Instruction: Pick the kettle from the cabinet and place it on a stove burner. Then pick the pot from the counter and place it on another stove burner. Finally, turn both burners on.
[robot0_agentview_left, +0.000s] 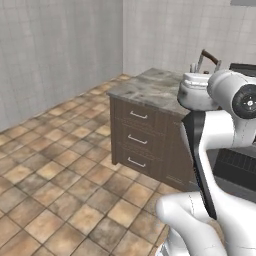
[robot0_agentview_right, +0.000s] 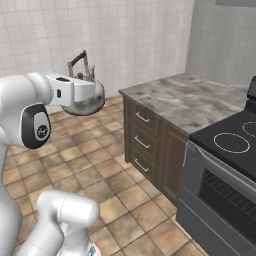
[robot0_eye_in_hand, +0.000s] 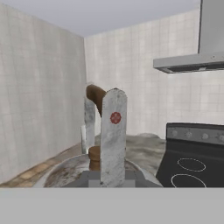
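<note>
- Above the tiled floor (robot0_agentview_right: 100, 165), off the free end of the counter (robot0_agentview_right: 185, 102): the kettle (robot0_agentview_right: 86, 97) hangs in the air, carried by the gripper (robot0_agentview_right: 84, 75), clear of every surface.
- Gripper: fingers pressed together on the kettle's arched handle (robot0_agentview_right: 77, 59); in the hand view the handle's pale near strut rises in front of the brown handle arch (robot0_eye_in_hand: 95, 94), with the kettle's round top directly beneath.
- Kettle, appearance: small, squat, shiny silver body reflecting the floor tiles; thin arched handle, brownish along its top; a brown knob (robot0_eye_in_hand: 94, 154) at the lid centre. Body hangs level below the grip. The spout cannot be made out.
- Key relation: the stove (robot0_agentview_right: 235, 137) lies to the robot's right of the held kettle, with the whole marble counter between them. The nearest ringed burner (robot0_agentview_right: 231, 142) sits on the black glass just past the counter edge. In the hand view the burners (robot0_eye_in_hand: 191, 165) appear ahead and to the right of the kettle.
- Judgement: the carry toward the range is under way; the coming move calls for a sideways travel over the counter, then a descent onto a burner ring.
- Left base view: the kettle (robot0_agentview_left: 197, 90) shows over the counter's far side, partly behind the arm (robot0_agentview_left: 235, 100).
</note>
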